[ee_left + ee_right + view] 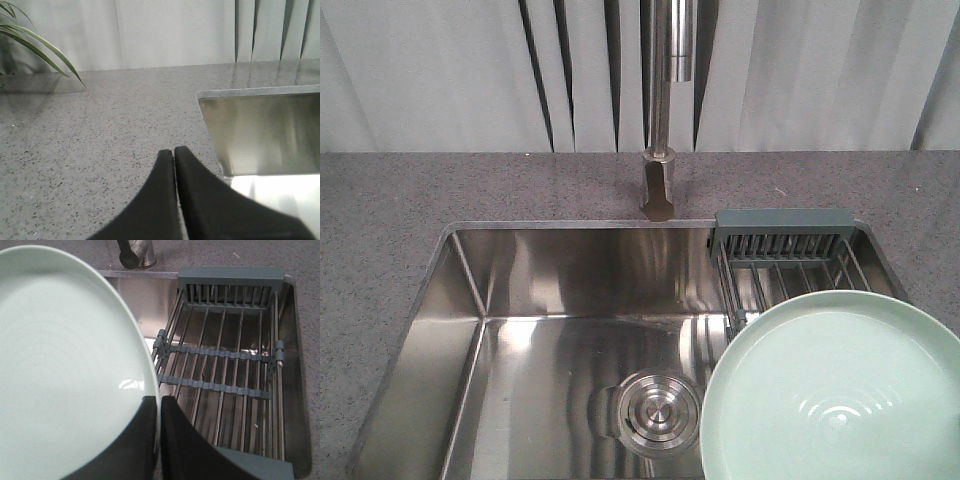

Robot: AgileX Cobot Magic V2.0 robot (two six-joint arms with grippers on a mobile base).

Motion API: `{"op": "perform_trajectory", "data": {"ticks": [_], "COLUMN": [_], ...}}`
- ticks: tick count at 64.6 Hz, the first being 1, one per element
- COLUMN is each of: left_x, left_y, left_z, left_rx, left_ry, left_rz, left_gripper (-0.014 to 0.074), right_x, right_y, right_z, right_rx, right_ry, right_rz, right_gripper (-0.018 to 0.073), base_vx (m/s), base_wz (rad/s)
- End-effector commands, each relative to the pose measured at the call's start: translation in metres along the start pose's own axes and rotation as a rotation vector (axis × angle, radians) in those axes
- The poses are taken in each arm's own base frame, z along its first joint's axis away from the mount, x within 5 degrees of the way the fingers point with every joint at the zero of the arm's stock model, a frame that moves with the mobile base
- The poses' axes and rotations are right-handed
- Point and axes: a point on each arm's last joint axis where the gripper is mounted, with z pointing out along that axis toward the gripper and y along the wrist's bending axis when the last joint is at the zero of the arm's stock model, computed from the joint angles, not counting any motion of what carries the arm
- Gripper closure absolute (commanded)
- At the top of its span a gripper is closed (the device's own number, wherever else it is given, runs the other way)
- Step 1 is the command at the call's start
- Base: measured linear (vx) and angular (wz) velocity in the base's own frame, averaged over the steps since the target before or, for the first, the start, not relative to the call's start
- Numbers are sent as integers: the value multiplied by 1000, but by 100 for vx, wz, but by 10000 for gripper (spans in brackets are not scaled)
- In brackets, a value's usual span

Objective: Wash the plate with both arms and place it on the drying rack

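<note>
The pale mint-green plate (835,390) hangs above the right part of the sink, tilted, covering the near end of the drying rack (785,255). In the right wrist view the plate (65,365) fills the left side, and my right gripper (159,399) is shut on its rim, one black finger on each face. The drying rack (225,370) of steel wires and grey-green bars lies right of the plate. My left gripper (174,151) is shut with nothing in it, over the speckled countertop left of the sink. Neither gripper appears in the front view.
The steel sink basin (550,350) has a round drain (658,408) near its middle. A tall faucet (662,120) stands behind it. Grey speckled countertop (100,130) surrounds the sink; plant leaves (35,45) lean in at its far left.
</note>
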Motion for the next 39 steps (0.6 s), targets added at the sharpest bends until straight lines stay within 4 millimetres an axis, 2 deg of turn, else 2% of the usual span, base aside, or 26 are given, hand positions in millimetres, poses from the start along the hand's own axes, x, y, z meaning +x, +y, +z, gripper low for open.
{"op": "perform_trajectory", "data": {"ticks": [1, 5, 16, 20, 26, 39], "left_x": [-19, -20, -26, -26, -26, -27], "left_y": [-3, -3, -5, -5, -5, -5], "left_z": [-4, -5, -6, -6, -6, -6], "left_rx": [24, 39, 119, 135, 143, 143], "left_ry": [-138, -150, -190, -187, -182, -186], "left_rz": [-36, -133, -716, -841, -906, -904], "left_gripper": [603, 603, 603, 603, 603, 603], "right_x": [-13, -13, -13, -13, -13, -13], "right_y": [1, 1, 1, 1, 1, 1], "right_z": [-3, -3, -3, -3, -3, -3], "right_rx": [-1, -1, -1, -1, -1, -3], "right_ry": [-93, -93, -93, -93, -93, -93], "right_rz": [9, 9, 9, 9, 9, 10], "right_gripper": [561, 561, 561, 561, 561, 561], "base_vx": [0, 0, 0, 0, 0, 0], "base_wz": [0, 0, 0, 0, 0, 0]}}
